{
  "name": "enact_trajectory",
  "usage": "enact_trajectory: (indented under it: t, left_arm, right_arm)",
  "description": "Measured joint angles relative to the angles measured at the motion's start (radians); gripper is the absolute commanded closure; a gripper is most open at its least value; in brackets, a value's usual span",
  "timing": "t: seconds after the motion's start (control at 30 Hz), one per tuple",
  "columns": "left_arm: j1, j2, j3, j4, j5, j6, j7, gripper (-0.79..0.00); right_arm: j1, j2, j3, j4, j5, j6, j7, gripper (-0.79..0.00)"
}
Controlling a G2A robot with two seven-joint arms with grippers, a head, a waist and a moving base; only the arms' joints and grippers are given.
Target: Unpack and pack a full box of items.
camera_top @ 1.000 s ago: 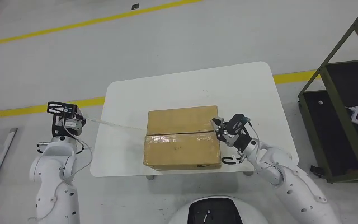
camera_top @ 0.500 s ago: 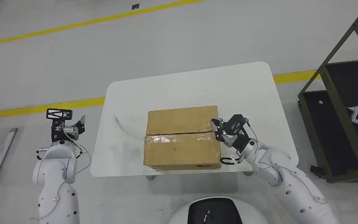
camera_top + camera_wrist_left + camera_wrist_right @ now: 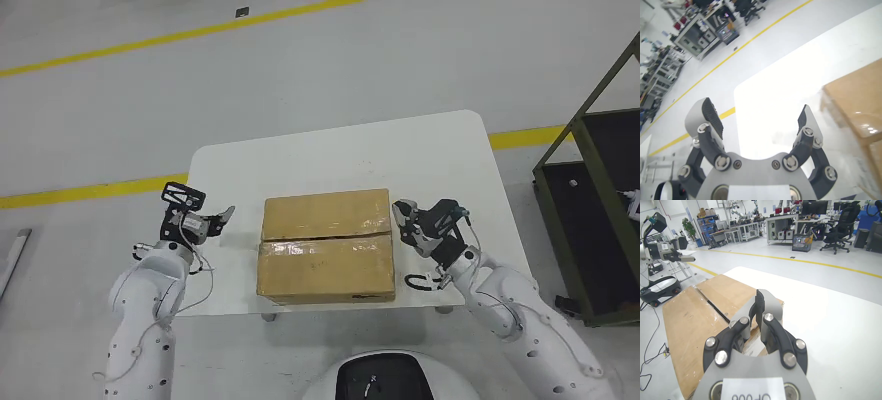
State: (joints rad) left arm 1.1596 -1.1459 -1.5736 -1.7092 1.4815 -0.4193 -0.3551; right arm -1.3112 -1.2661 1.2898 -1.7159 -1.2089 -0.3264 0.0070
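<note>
Fingers of the right gripper are pressed together with nothing visible between them. They are at one short end of the box, close to where the seam between the two top flaps runs out; whether they touch the cardboard I cannot tell. I judge the gripper is drawing back from the carton.

The left gripper is spread wide and holds nothing. It hangs above bare tabletop just beside the opposite end of the box, apart from it. Spread like that, it looks ready to take a flap edge or anything loose at that end.

The box lies flat near the middle of the table, towards the robot's side. Its flaps are down and a dark slit shows along the seam, so unpacking has probably not got past the opening step. A glossy film, likely tape, glints on the cardboard.

The table is white, smooth and round-cornered. Beyond it is pale grey floor crossed by yellow lines, and a dark-framed rack stands off to the robot's right. Farther back, the right wrist view takes in workbenches loaded with equipment and black office chairs.
</note>
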Motion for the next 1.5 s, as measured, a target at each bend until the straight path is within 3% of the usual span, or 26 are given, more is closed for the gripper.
enact_trajectory:
  t: [0.2,0.4,0.6,1.33,1.37,1.43,1.47,1.5]
  left_arm:
    - [-0.030,-0.013,0.170,-0.090,-0.101,-0.112,-0.037,-0.785]
    - [-0.059,-0.017,0.269,-0.073,-0.089,-0.190,-0.090,-0.785]
    - [-0.066,-0.019,0.351,-0.057,-0.005,-0.212,-0.112,-0.785]
    - [-0.172,-0.031,0.452,0.060,0.201,-0.132,-0.062,-0.785]
    - [-0.177,-0.031,0.454,0.061,0.217,-0.128,-0.055,-0.702]
    - [-0.182,-0.030,0.457,0.065,0.254,-0.115,-0.034,-0.379]
    - [-0.182,-0.030,0.457,0.067,0.256,-0.109,-0.022,-0.274]
    - [-0.183,-0.030,0.457,0.068,0.259,-0.105,-0.008,-0.234]
  right_arm:
    - [-0.072,0.013,0.081,-0.052,-0.022,0.014,-0.005,0.000]
    - [-0.130,0.022,0.143,-0.063,-0.011,0.027,-0.014,0.000]
    - [-0.163,0.025,0.165,-0.067,-0.006,0.034,-0.025,0.000]
    - [-0.193,0.026,0.164,-0.105,0.011,0.064,-0.024,0.000]
    - [-0.193,0.026,0.163,-0.105,0.011,0.065,-0.023,0.000]
    - [-0.192,0.026,0.162,-0.107,0.011,0.067,-0.022,0.000]
    - [-0.192,0.026,0.161,-0.108,0.011,0.068,-0.022,0.000]
    - [-0.191,0.026,0.160,-0.109,0.010,0.069,-0.022,0.000]
